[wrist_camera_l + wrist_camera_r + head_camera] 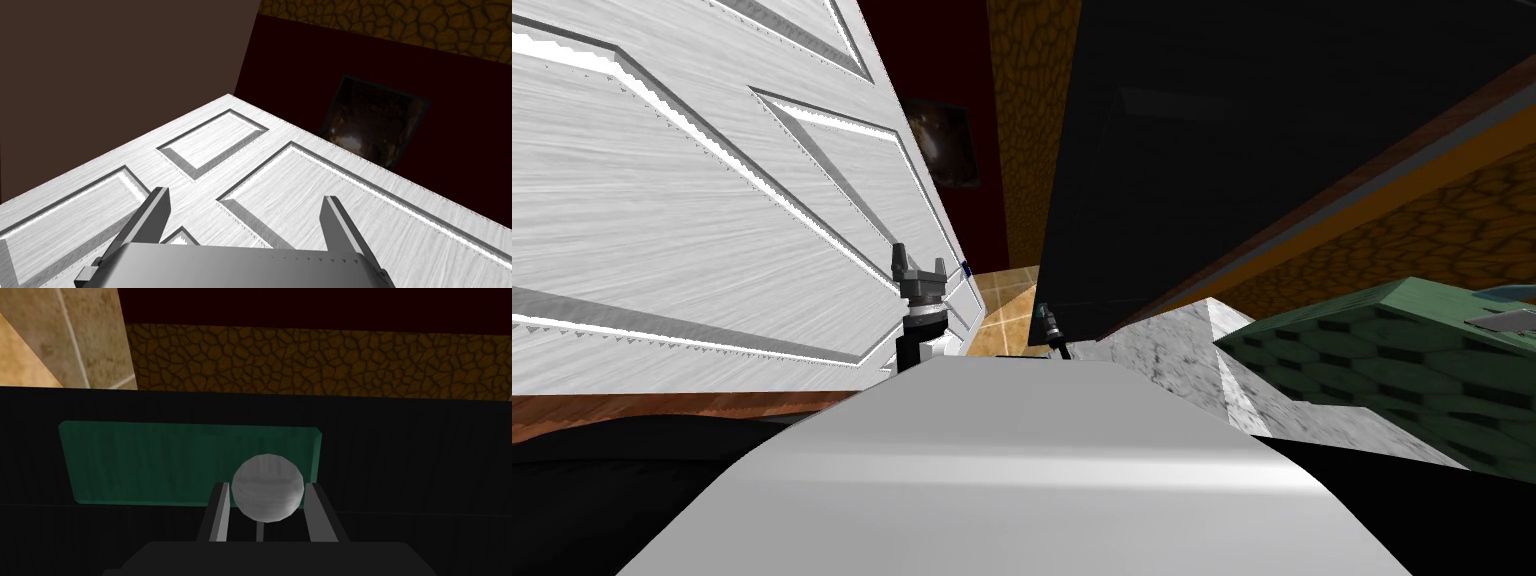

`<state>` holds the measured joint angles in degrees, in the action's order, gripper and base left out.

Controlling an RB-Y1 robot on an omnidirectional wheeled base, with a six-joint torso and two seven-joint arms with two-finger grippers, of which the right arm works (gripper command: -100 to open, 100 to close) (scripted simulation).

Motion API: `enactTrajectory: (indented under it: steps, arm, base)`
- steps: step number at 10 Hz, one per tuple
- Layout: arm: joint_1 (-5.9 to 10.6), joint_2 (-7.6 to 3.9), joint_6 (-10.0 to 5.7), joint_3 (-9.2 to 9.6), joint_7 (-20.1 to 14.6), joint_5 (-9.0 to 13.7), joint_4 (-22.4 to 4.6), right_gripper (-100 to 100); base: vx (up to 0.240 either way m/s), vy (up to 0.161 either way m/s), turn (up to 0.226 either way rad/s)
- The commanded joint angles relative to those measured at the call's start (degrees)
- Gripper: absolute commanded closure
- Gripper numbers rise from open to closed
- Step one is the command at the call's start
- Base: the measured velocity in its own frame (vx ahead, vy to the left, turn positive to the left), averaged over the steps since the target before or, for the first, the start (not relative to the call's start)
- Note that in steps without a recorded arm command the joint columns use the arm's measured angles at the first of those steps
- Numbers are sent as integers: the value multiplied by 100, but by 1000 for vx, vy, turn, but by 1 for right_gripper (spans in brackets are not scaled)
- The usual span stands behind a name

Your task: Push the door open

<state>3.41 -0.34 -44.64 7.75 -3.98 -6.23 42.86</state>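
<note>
Knob [268, 494] on dark door [400, 453]: my right pincer [267, 485] is clamping it; my left pincer [245, 194] is hovering, spread, beside white panelled door [320, 200]

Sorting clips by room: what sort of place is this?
Probably a doorway in a house: a white panelled door, a framed picture on a dark red wall, tiled floor beyond, and the right gripper shut on a round knob.

One white panelled door [692, 200], one dark door [1212, 150], one round grey knob [268, 488], one green plate [150, 463], one framed picture [375, 122], one marbled surface [1172, 350].
</note>
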Motion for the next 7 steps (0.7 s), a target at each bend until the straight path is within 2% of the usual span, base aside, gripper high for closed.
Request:
enactTrajectory:
  steps: [1, 3, 4, 7]
  arm:
    - [-12, -1, -1, 1, -2, 0, -5, 100]
    - [-12, -1, -1, 1, -2, 0, -5, 100]
    - [5, -97, 3, -44, 71, 82, -35, 100]
    - [38, -204, -5, -120, 182, 212, -69, 100]
  base:
    - [-12, -2, -2]
    - [-4, 0, -1]
    - [92, 21, -61]
    - [163, 56, -68]
